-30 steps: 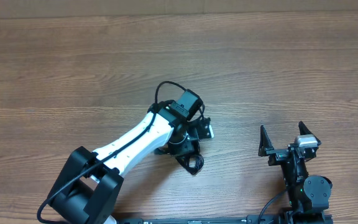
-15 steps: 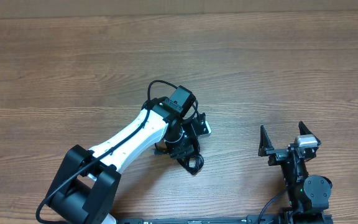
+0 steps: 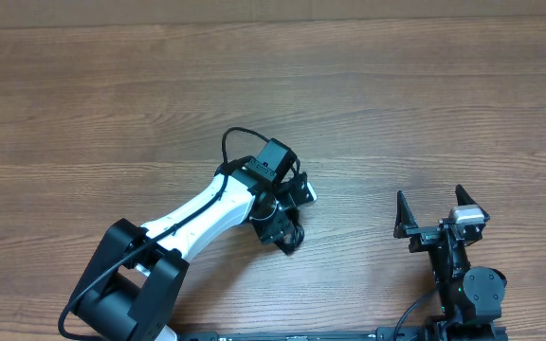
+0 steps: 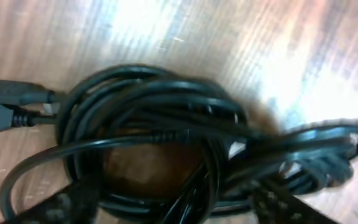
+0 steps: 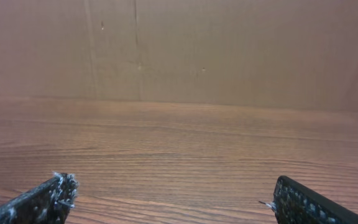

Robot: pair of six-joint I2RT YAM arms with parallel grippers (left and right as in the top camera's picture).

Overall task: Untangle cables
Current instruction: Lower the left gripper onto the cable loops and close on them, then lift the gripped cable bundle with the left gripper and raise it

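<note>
The cables (image 3: pixel 292 239) lay bunched in one small dark heap on the wooden table (image 3: pixel 425 104), a little nearer the front than its middle. The left claw (image 3: pixel 284 220) stood right over them, pointing down. From above, most of the heap was hidden under the wrist and only a few loops showed past its tip.

In the left wrist view the cables (image 4: pixel 160 134) filled the picture directly beneath the left claw (image 4: pixel 169 196). Its two fingers (image 4: pixel 64 205) showed as blurred dark shapes at the bottom corners, spread apart, with the near edge of the coil running between them. Whether either finger touched a cord could not be told.

The heap was thin black cord wound into several rough rings laid over one another, with wood showing through the centre. A tighter bunch of strands ran out to the right into a narrower loop. Two small black plugs (image 4: pixel 5 102) stuck out side by side at the left edge of the coil, and one loose strand swung wide round the lower left.

The right claw (image 3: pixel 429 197) sat well apart from the cables, near the front right of the table, its jaws spread wide. In its own view the right claw (image 5: pixel 173 199) faced bare wood and a brown wall (image 5: pixel 229 50).
</note>
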